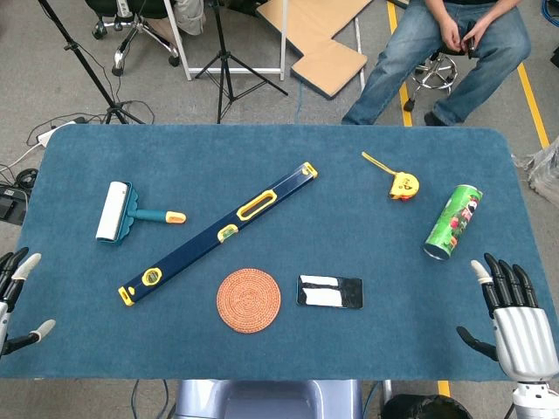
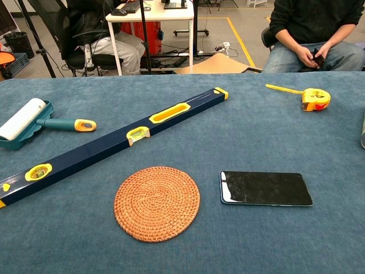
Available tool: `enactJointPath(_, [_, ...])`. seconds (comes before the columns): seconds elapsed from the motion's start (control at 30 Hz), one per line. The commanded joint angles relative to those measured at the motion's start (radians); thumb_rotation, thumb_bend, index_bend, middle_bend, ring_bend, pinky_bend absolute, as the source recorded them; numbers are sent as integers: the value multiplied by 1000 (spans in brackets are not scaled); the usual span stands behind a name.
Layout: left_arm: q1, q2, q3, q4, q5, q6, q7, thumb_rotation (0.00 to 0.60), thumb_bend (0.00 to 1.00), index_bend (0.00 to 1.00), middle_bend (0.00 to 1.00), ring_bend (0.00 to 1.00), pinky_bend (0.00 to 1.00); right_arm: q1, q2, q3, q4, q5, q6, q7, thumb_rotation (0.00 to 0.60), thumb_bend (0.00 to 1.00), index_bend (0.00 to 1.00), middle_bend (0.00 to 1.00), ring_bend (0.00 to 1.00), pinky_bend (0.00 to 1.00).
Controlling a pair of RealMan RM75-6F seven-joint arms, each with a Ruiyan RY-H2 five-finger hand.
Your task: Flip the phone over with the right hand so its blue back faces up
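The phone [image 1: 329,291] [image 2: 266,188] lies flat on the blue table near the front, its dark glass screen facing up, just right of a round woven coaster. My right hand [image 1: 514,318] hovers at the front right corner of the table, well right of the phone, fingers spread and holding nothing. At the front left edge my left hand [image 1: 15,297] is also spread and empty. Neither hand shows in the chest view.
A round woven coaster [image 1: 249,300] [image 2: 157,203] sits left of the phone. A long navy-and-yellow spirit level [image 1: 218,233] [image 2: 108,144] runs diagonally. A lint roller [image 1: 118,212] lies far left, a yellow tape measure [image 1: 402,184] and a green can [image 1: 453,222] at the right. A seated person [image 1: 454,44] is beyond the table.
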Motion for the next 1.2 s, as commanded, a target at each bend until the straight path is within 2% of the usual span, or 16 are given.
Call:
enactJointPath(0.03, [5,4,1,0,4,8,-8,600,0,0,0,0,0,3,-2,-3,1,6,-9,-2,600,0,51,0,0,0])
enactJointPath(0.23, [4,2,3,0,2,-1,-1,600,0,0,0,0,0,12,-9,-5,3,8,-29,-5,600,0,51,0,0,0])
enactJointPath(0.33, [4,3,0,-10,3,2,4,600,0,0,0,0,0,45,-27,-12,1,25,-103,-16,600,0,52,0,0,0])
enactJointPath(0.43, [2,1,-4,-14,-7,-3,12,600,0,0,0,0,0,112,-51,5,5,51,-213,-75,600,0,64,0,0,0])
enactJointPath(0.47, [-2,-1,-8,-15,-18,-14,19,600,0,0,0,0,0,152,-61,16,-1,73,-280,-106,600,0,76,2,0,0])
enactJointPath(0.6, [-16,-13,-21,-18,-55,-46,54,600,0,0,0,0,0,289,-102,58,-25,166,-490,-163,600,0,115,74,0,0])
enactJointPath(0.77, [-24,-34,-40,-22,-92,-58,112,600,0,0,0,0,0,440,-225,112,-2,323,-663,-305,600,0,171,132,0,0])
enactJointPath(0.87, [-25,-36,-44,-24,-102,-62,118,600,0,0,0,0,0,491,-308,129,38,397,-680,-395,600,0,217,171,0,0])
enactJointPath(0.93, [-28,-38,-45,-23,-108,-68,120,600,0,0,0,0,0,524,-379,131,78,460,-665,-503,600,0,227,182,0,0])
enactJointPath(1.2, [-42,-35,-50,-14,-142,-105,112,600,0,0,0,0,0,620,-530,131,140,674,-606,-769,600,0,251,197,0,0])
